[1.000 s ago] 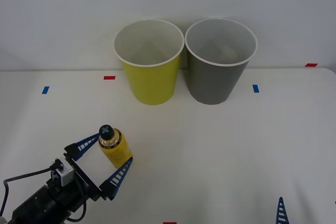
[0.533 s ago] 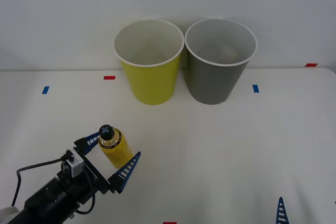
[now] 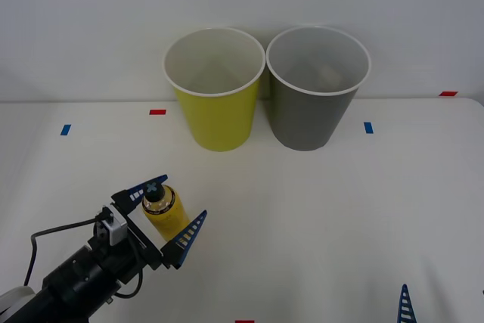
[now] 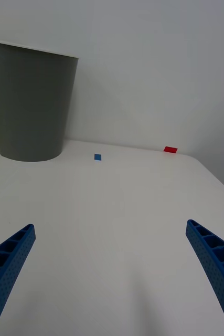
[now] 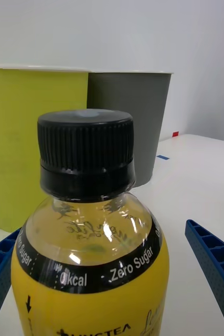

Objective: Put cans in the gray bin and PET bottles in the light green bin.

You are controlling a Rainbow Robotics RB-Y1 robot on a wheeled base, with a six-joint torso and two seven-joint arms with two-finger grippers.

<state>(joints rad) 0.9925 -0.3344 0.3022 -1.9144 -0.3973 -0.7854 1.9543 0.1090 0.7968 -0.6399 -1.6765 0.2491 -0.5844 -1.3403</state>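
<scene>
Yellow-labelled bottle (image 3: 165,211) stands upright between the left end effector's (image 3: 171,211) wide-spread fingers.

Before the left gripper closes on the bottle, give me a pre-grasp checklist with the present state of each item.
1. Bottle stands upright on the table: ok.
2. Left gripper open, one finger on each side of the bottle: ok.
3. Fingers touching the bottle: cannot tell.
4. Black cap screwed on: ok.
5. Light green bin upright, opening unobstructed: ok.
6. Right gripper open, low at the near right, apart from the bottle and gray bin: ok.
</scene>
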